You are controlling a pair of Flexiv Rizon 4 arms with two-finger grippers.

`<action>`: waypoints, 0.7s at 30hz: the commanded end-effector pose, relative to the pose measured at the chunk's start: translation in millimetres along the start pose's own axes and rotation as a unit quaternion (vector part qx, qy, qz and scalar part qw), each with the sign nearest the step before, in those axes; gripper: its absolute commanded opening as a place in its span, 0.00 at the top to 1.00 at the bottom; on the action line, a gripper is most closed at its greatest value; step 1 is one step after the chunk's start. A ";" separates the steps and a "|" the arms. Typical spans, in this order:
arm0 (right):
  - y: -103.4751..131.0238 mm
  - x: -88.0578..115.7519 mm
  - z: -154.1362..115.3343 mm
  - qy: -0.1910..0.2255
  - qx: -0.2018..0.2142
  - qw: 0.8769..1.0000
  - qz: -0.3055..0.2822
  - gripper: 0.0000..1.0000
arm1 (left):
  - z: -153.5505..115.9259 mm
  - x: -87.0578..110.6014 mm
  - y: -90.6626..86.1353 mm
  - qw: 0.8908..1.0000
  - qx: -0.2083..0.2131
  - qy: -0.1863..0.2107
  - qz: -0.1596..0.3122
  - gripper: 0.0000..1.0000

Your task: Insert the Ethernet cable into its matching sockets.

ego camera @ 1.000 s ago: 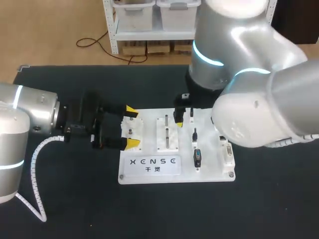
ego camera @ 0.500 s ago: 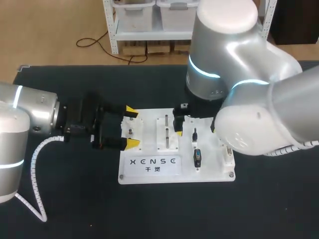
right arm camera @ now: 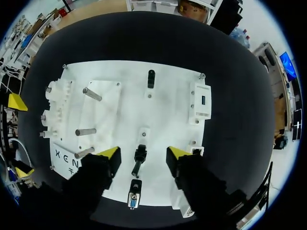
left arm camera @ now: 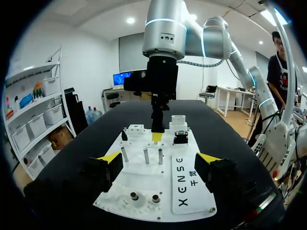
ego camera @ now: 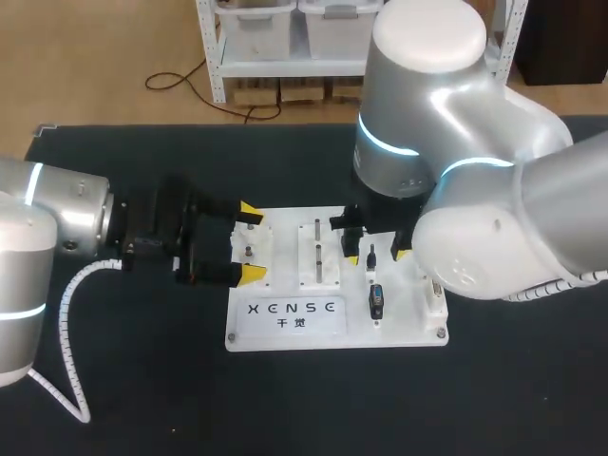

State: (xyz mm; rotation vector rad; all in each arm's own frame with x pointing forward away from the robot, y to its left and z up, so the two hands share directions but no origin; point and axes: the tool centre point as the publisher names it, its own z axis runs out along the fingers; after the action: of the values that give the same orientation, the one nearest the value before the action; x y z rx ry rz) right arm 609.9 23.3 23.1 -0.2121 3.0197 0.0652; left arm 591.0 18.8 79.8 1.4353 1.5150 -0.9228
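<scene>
Both hands open at the white board, with the black plug untouched between the right hand's fingers.

The board lies near the middle of the black tabletop. The right hand hangs over the board's right half with its yellow tips spread wide. The black plug sits on the board between them with a gap on each side, so this hand holds nothing. A second connector with a blue face lies just beyond the plug, toward the board's front edge. A white socket block sits along the board's right edge. The left hand is at the board's left edge, its fingers wide apart and holding nothing. Three metal pegs stand on the board's left half.
</scene>
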 end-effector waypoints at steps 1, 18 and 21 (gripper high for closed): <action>-0.2 0.8 3.5 -0.001 0.001 1.000 0.000 0.79 | 0.3 1.7 0.0 1.000 -0.001 -0.003 0.001 0.00; -0.1 -7.7 -17.1 -0.005 -0.004 1.000 -0.024 1.00 | 0.3 1.7 0.0 1.000 -0.001 -0.003 0.001 0.00; -5.5 -11.0 -28.4 -0.009 0.001 1.000 -0.028 1.00 | 0.3 1.7 0.0 1.000 -0.001 -0.003 0.001 0.00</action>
State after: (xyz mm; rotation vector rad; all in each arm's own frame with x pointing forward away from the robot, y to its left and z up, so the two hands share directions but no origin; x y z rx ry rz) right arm 619.8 23.1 40.3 -0.2932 2.9907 0.0630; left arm 591.0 18.8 79.8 1.4350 1.5151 -0.9231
